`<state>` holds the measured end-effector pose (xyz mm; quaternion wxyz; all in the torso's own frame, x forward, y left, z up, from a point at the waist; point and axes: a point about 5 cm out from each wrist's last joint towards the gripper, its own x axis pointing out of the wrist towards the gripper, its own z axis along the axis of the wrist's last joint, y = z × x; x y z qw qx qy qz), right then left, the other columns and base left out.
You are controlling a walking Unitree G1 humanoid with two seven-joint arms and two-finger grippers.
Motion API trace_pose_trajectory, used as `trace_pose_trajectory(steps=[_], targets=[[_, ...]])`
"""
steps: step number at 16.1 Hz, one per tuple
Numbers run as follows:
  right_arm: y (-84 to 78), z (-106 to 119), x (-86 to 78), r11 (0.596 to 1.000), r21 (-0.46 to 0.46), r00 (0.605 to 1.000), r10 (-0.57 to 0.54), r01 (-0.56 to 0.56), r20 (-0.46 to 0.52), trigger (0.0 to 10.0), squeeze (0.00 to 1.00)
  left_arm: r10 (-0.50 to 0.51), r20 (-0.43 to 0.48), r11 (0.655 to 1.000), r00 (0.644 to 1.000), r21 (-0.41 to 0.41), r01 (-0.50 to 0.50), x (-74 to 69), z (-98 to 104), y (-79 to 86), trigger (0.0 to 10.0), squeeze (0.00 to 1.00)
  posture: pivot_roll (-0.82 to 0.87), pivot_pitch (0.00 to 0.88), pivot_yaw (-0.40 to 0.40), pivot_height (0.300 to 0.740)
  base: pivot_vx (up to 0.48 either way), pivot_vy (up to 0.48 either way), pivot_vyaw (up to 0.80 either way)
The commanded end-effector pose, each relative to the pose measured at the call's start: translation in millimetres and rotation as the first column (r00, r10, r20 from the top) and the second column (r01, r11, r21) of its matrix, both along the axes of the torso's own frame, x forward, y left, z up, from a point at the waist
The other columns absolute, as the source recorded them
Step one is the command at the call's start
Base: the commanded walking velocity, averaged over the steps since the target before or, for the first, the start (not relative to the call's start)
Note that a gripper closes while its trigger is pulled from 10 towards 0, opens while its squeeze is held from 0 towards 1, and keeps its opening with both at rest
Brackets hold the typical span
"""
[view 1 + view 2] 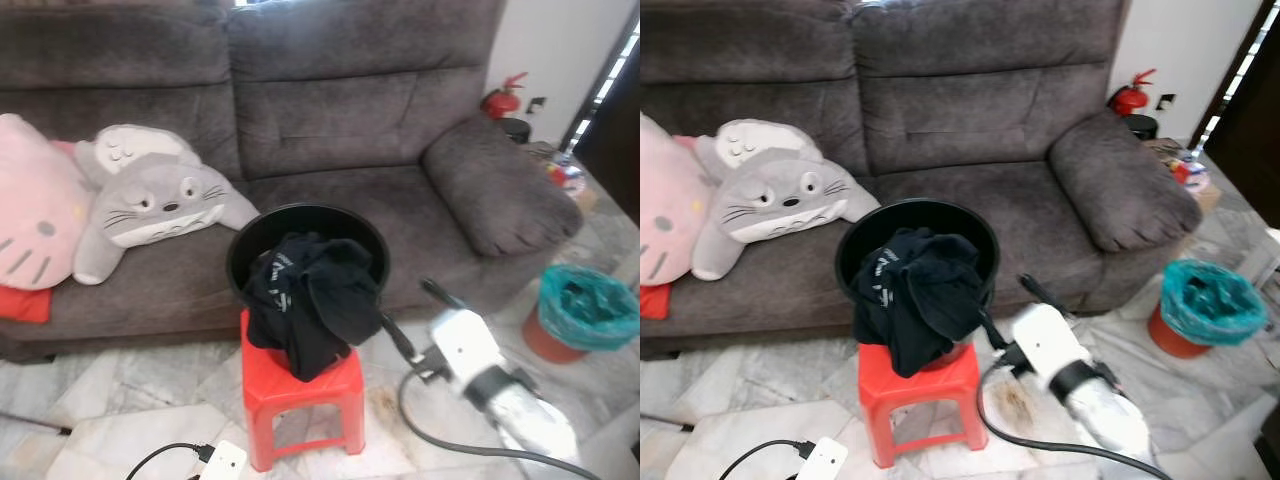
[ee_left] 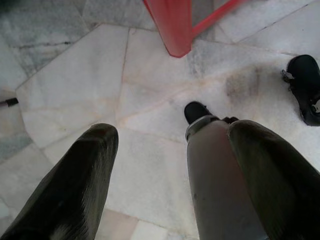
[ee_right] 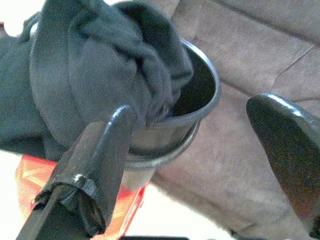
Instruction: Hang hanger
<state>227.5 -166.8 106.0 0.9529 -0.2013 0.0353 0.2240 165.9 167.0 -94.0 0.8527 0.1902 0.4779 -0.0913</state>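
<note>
Reaching in from my right side, the right gripper [image 1: 415, 320] on its silver arm sits just beside the round black plastic bucket [image 1: 345, 222], its two long black fingers spread apart with nothing between them. In the right wrist view one finger [image 3: 95, 160] lies close against the bucket wall while the other stands off over the sofa cushion. The bucket rests on a small red plastic stool [image 1: 300, 395] on pale marble floor [image 1: 110, 400], in front of a dark grey fabric sofa [image 1: 330, 110]. A bundle of black clothing [image 1: 310, 295] is heaped in the bucket and spills over its near rim. I cannot make out a hanger anywhere; if one is here, I judge it is buried in that bundle. The clothing lies to the left of the right gripper and slightly beyond it, so this arm is the nearer one. The left gripper [image 2: 165, 165] hangs low, pointing at the floor by a stool leg, fingers also apart and empty. A grey cartoon-creature plush [image 1: 150, 205] and a pink cat-face cushion [image 1: 35, 215] lie on the sofa.
</note>
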Motion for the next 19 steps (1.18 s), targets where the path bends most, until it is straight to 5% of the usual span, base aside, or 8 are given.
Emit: trace_pose_trajectory(steps=[1,7,8,9,15,19], targets=[[-0.4,2.0,-3.1,0.999,0.02,0.999,0.043,-0.043,-0.019,10.0,1.0,0.004,-0.011,1.0,1.0,0.005,-0.004,-3.6,-1.4,2.1,10.0,0.0,-0.23,0.011,0.013,0.74,0.0,0.0,0.0],[-1.0,9.0,4.3,0.997,0.048,0.998,0.068,-0.068,-0.002,10.0,1.0,0.002,-0.011,1.0,1.0,0.008,-0.002,-3.5,-1.3,3.1,10.0,0.0,-0.23,0.01,0.016,0.74,0.0,0.0,0.0],[-1.0,9.2,6.9,0.995,0.057,0.997,0.076,-0.076,-0.006,10.0,0.1,0.003,-0.011,1.0,1.0,0.008,-0.003,-3.3,-1.2,3.2,10.0,0.0,-0.23,0.01,0.015,0.74,0.0,0.0,0.0],[-2.8,6.8,10.8,0.995,0.043,0.996,0.093,-0.092,-0.014,10.0,0.0,0.004,-0.009,1.0,1.0,0.009,-0.004,-3.2,-1.2,3.3,10.0,0.0,-0.23,0.01,0.015,0.74,0.0,0.0,0.0],[-6.6,19.3,41.5,0.983,0.097,0.988,0.151,-0.153,0.022,10.0,0.0,0.01,-0.008,1.0,1.0,0.013,-0.01,-3.8,-1.3,4.2,10.0,0.0,-0.22,0.003,0.012,0.74,0.0,0.0,0.0],[13.2,19.5,25.0,0.91,0.25,0.936,0.35,-0.332,-0.031,10.0,0.0,0.011,-0.005,1.0,1.0,0.02,-0.011,-4.4,-1.4,5.0,10.0,0.0,-0.22,0.0,0.016,0.74,0.0,0.0,0.0]])
